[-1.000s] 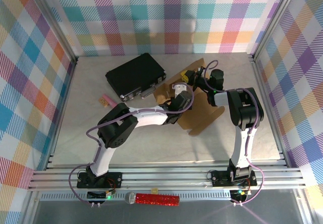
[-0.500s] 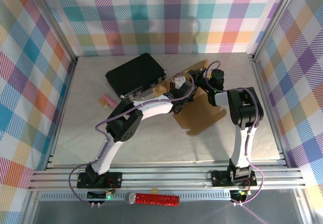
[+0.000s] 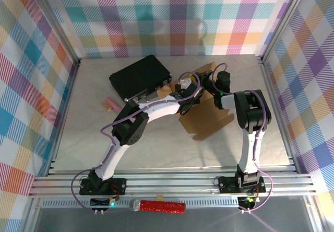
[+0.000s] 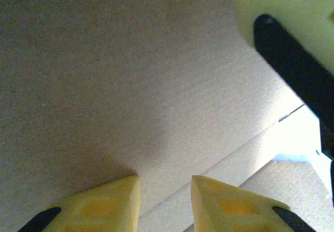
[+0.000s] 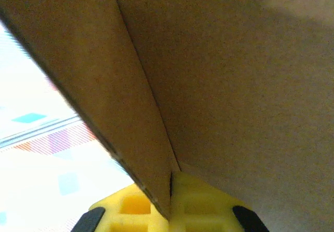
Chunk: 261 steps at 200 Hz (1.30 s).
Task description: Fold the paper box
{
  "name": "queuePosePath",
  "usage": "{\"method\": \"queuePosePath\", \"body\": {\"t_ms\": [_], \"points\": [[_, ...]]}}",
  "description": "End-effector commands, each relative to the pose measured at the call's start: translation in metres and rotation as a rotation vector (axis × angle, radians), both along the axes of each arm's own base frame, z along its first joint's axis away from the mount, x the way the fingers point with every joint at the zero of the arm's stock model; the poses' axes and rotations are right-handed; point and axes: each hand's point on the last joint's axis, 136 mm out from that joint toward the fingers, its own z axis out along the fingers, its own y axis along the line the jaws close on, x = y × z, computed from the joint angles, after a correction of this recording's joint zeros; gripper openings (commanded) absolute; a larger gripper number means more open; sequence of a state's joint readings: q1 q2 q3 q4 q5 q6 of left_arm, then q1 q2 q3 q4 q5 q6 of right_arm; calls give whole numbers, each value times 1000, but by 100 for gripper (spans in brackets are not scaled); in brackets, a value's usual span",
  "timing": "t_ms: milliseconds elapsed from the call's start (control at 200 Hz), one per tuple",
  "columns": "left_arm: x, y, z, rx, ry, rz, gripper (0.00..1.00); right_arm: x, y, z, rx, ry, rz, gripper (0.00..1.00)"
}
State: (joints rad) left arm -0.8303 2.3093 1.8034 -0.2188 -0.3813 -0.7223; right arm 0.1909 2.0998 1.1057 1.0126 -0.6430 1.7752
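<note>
The paper box (image 3: 207, 114) is a brown cardboard sheet, partly raised, lying right of the table's middle. My right gripper (image 3: 202, 80) is at its far edge. In the right wrist view the yellow fingers (image 5: 198, 206) are shut on a thin cardboard flap (image 5: 120, 112). My left gripper (image 3: 190, 93) reaches across to the same far part of the sheet. In the left wrist view its two yellow fingertips (image 4: 104, 206) stand apart, open, close against a cardboard panel (image 4: 130, 75) with a crease. A finger of the other gripper (image 4: 292, 38) shows at the upper right.
A black hard case (image 3: 140, 78) with a metal handle lies just left of the box, close to my left forearm. A small pink object (image 3: 110, 104) sits on the table's left. A red glittery stick (image 3: 159, 206) lies below the front rail.
My left gripper has moved lower and slightly toward the sheet's far edge, and its jaws narrowed a little. The right gripper kept its hold.
</note>
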Motion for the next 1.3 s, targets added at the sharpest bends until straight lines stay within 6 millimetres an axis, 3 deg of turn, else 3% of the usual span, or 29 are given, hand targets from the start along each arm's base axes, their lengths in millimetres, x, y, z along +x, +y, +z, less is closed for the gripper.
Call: {"method": "queuePosePath", "body": {"t_ms": [0, 335, 585, 735, 895, 1120, 1300], "points": [[-21, 49, -87, 134, 249, 61, 30, -3, 10, 37, 51, -92, 57, 0], [-23, 64, -101, 160, 312, 87, 29, -5, 10, 34, 58, -80, 58, 0], [-10, 79, -91, 172, 276, 113, 28, -12, 8, 35, 65, -91, 71, 0], [12, 84, -51, 124, 166, 123, 32, -23, 3, 30, 51, -110, 93, 0], [25, 75, 9, -10, 30, 101, 48, -34, -3, 19, 40, -129, 102, 0], [-6, 69, 72, -185, -8, 109, 62, -38, -10, 19, 60, -175, 71, 0], [-35, 98, 134, -377, 7, 301, 59, -33, -13, 29, 73, -213, 59, 0]]}}
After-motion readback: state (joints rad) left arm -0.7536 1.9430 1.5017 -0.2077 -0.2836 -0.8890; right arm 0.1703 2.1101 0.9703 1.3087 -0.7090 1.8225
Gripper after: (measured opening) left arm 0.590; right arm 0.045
